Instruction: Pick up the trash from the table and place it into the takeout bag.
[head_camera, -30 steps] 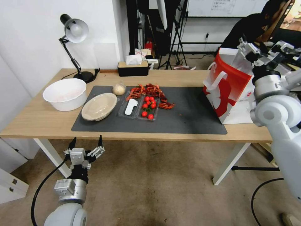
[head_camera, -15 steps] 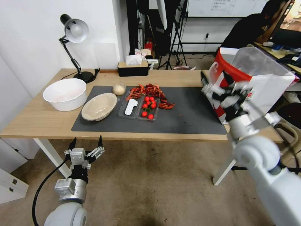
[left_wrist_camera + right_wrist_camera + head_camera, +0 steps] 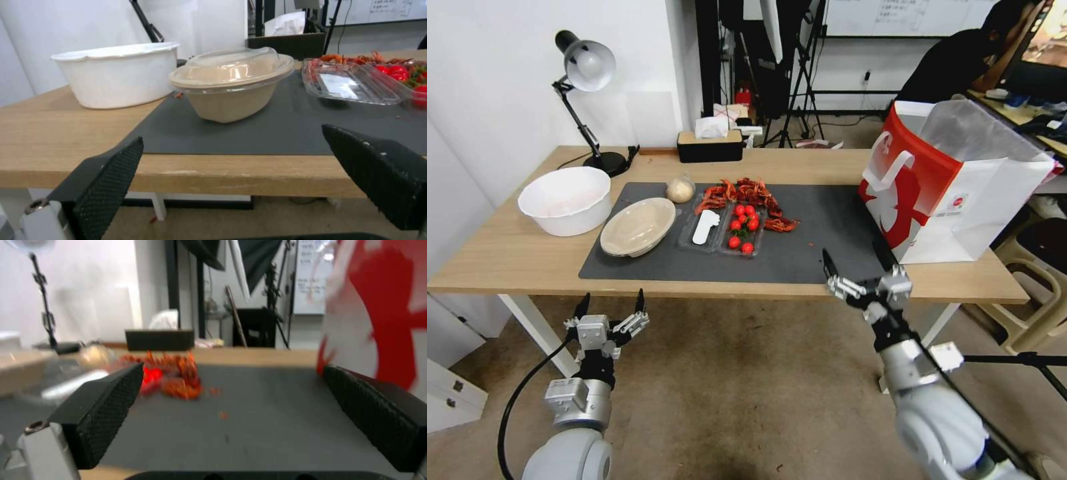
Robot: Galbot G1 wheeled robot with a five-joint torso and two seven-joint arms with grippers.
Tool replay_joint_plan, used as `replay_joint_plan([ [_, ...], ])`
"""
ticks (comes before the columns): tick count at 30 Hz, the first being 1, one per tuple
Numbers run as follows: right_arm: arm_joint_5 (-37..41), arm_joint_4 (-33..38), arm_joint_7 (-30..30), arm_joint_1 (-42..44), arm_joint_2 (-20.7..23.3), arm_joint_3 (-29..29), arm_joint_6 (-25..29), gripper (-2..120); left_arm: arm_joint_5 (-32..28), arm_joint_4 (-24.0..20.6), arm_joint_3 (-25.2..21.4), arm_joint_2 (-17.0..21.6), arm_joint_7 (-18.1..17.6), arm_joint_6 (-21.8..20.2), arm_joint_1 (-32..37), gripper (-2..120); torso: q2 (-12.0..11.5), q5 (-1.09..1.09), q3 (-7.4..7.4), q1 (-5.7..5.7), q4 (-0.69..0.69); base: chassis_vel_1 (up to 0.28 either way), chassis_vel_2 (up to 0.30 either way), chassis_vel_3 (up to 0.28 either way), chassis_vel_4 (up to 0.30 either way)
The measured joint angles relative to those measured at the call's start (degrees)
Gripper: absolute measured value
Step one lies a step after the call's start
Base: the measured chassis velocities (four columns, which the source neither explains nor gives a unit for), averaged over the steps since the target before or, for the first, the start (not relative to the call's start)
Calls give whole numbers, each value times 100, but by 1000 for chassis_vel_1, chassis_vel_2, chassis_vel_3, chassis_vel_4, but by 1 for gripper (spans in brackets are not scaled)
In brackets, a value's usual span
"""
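Right claw [image 3: 860, 283] is held at the near edge of the counter [image 3: 507, 253], fingers spread wide, nothing between them. Takeout bag [image 3: 954, 193] stands just beyond and to the right of this claw, mouth open upward, presumably so that items can be dropped in from above.

Left claw [image 3: 612, 313] is parked below the counter edge, also released and empty. Directly ahead of it on the dark mat [image 3: 820, 253]: beige shallow bowl [image 3: 638, 225] (a clear domed lid is seen on it in the left wrist view). White tub [image 3: 566, 199] sits just left of the bowl.

Farther ahead of the left claw, small clear bag with beige lump [image 3: 680, 189] is set beside the bowl. Clear tray [image 3: 724, 230] with tomatoes and red shells lies between the two claws, well ahead.

Judgement: trash is left on the mat; nothing is being carried.
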State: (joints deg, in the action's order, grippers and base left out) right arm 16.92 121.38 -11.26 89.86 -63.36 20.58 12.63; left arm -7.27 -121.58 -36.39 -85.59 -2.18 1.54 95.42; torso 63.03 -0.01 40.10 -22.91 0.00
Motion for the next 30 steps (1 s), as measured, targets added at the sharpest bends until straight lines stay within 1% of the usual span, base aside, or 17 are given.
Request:
replay_joint_plan([
  [2, 0, 0, 0, 0, 0, 0, 0, 100, 0, 0, 0, 0, 0, 0, 0, 100, 0, 0, 0, 0, 0, 0, 0, 0, 0],
  [3, -158, -80, -73, 186, -102, -20, 146, 100, 1, 1, 3, 0, 0, 3, -3, 100, 0, 0, 0, 0, 0, 0, 0, 0, 0],
  [10, -468, -294, -190, 422, -293, -184, 375, 100, 1, 1, 4, 7, 1, 6, -8, 100, 0, 0, 0, -1, 0, 0, 0, 0, 0],
  [21, -548, -436, -249, 384, -391, -273, 416, 100, 18, 20, 3, 66, 2, 43, -51, 100, 0, 1, 1, -1, 1, 0, 0, 0, 0],
  [23, -547, -440, -256, 376, -395, -267, 418, 100, 157, 120, 2, 124, 6, 136, -116, 100, 0, 0, 0, -1, 1, 0, 0, 0, 0],
  [24, -547, -440, -258, 366, -406, -264, 418, 100, 320, 219, 1, 181, 32, 242, -186, 100, 0, 0, 0, 0, 1, 0, 0, 0, 0],
  [25, -547, -440, -258, 366, -406, -264, 418, 100, 320, 219, 1, 181, 32, 242, -186, 100, 0, 0, 0, 0, 1, 0, 0, 0, 0],
  [27, -548, -428, -263, 355, -415, -263, 418, 100, 491, 318, 3, 270, 61, 344, -273, 100, 0, 0, 1, -1, 1, 0, 0, 0, 0],
  [28, -550, -411, -265, 338, -422, -262, 414, 100, 612, 408, 14, 389, 91, 419, -388, 100, 0, 0, 1, -1, 1, 0, 0, 0, 0],
  [30, -553, -404, -266, 329, -424, -261, 408, 100, 672, 459, 18, 463, 101, 456, -458, 100, 0, 0, 0, 0, 1, 0, 0, 0, 0],
])
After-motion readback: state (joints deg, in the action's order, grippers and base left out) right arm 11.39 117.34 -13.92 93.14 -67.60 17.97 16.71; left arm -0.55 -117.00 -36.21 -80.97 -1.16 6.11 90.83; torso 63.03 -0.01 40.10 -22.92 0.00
